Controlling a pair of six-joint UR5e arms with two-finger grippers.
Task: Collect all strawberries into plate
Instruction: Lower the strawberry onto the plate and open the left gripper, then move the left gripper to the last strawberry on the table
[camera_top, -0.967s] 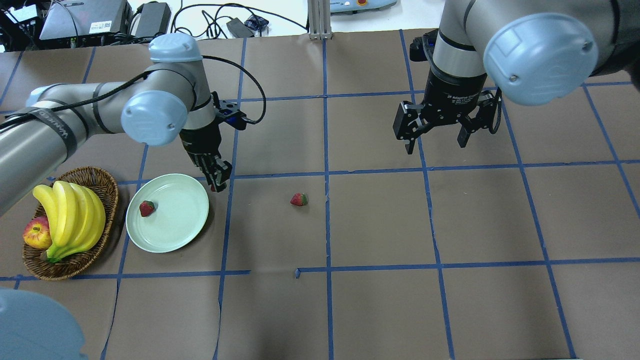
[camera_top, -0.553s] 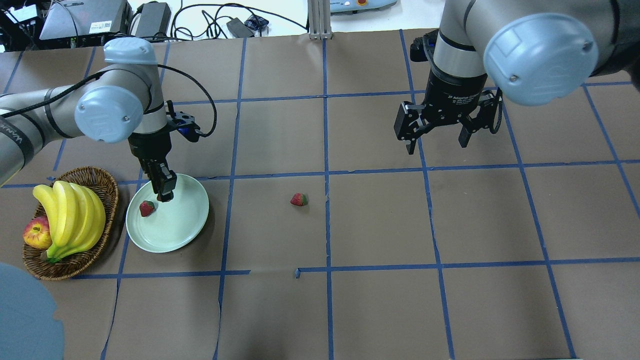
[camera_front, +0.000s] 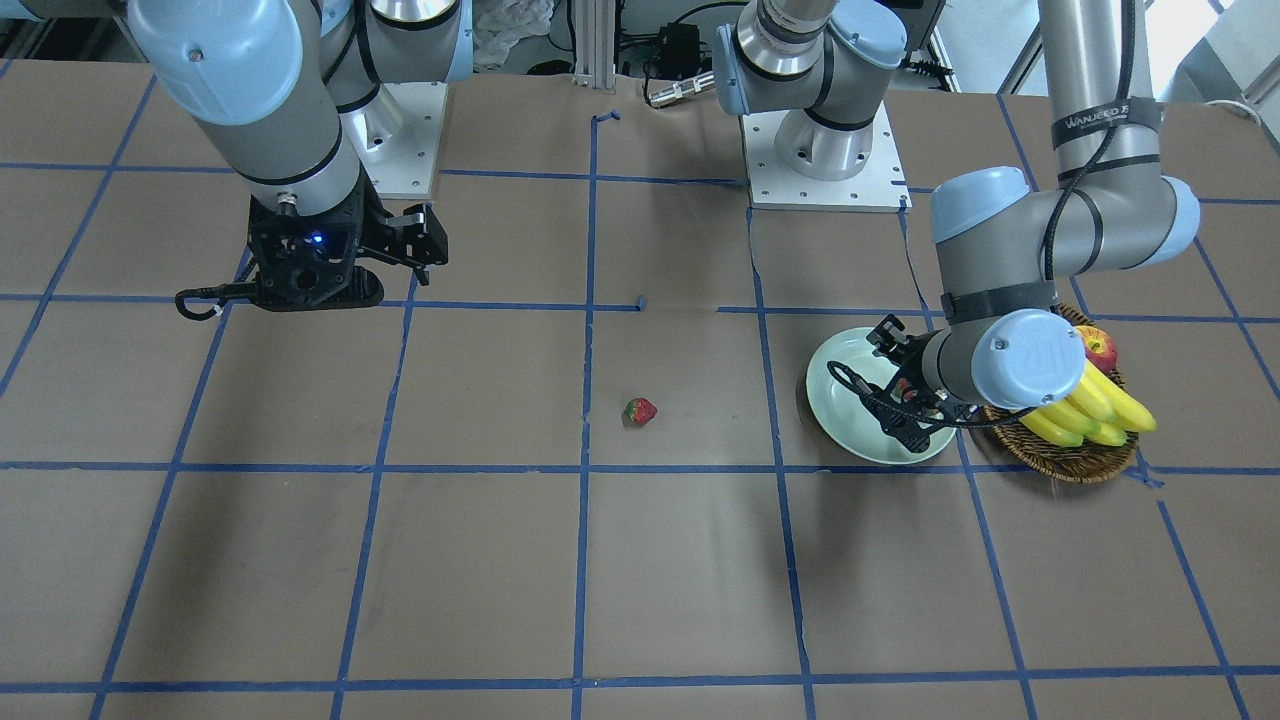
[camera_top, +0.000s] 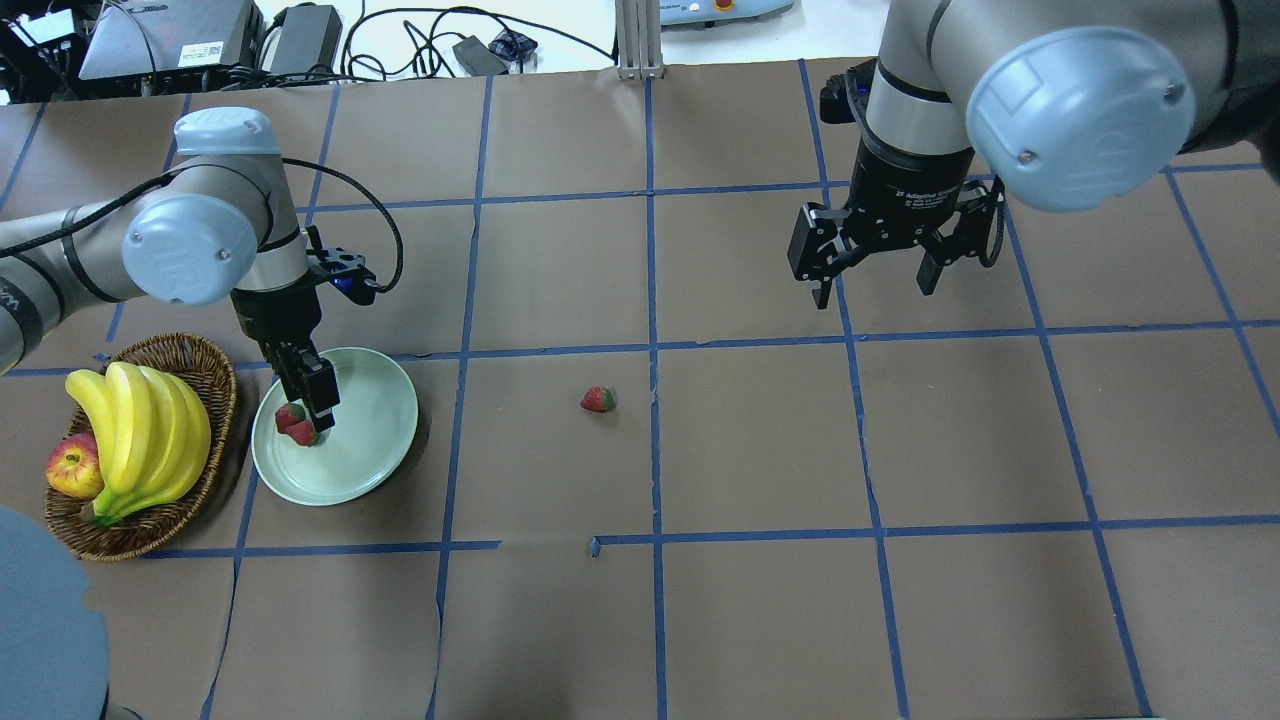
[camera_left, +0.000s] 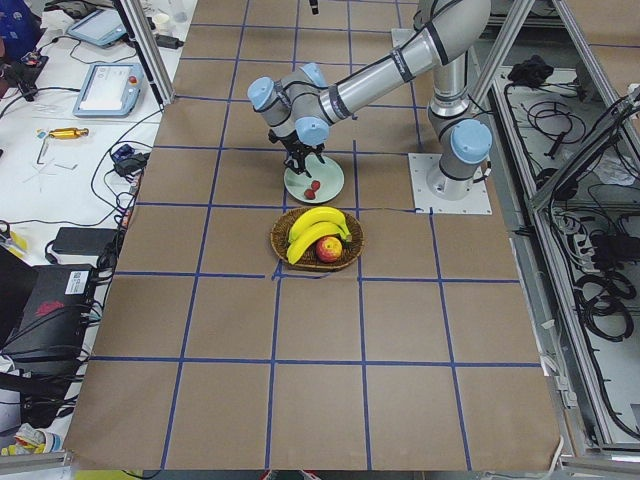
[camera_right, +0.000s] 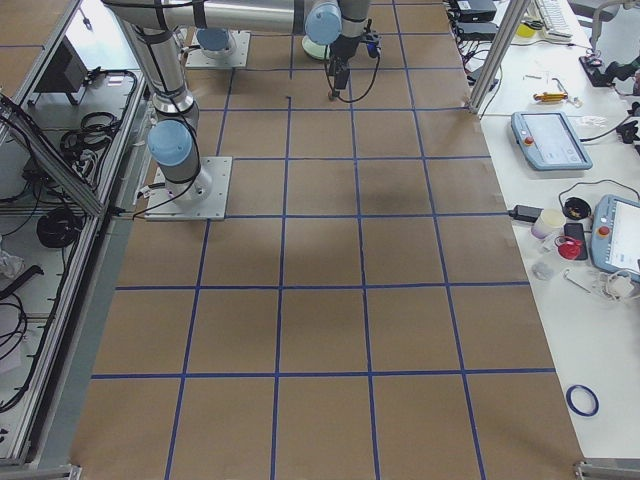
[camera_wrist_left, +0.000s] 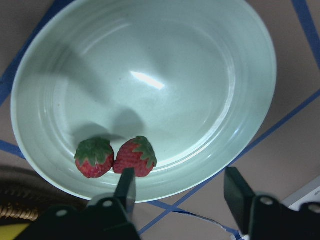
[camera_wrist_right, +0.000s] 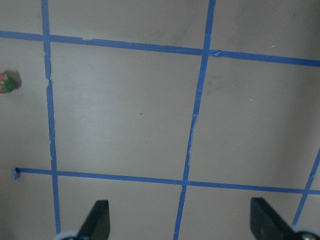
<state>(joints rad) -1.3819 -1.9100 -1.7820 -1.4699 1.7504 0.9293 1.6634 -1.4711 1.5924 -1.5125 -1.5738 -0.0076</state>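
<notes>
Hovering over two touching strawberries on the plate, the left pincer gapes open; right pincer also open; third strawberry on worktop.

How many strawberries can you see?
3. The first strawberry and second strawberry sit side by side in the plate, near its rim. The third strawberry lies alone on the table. None seems hidden.
</notes>
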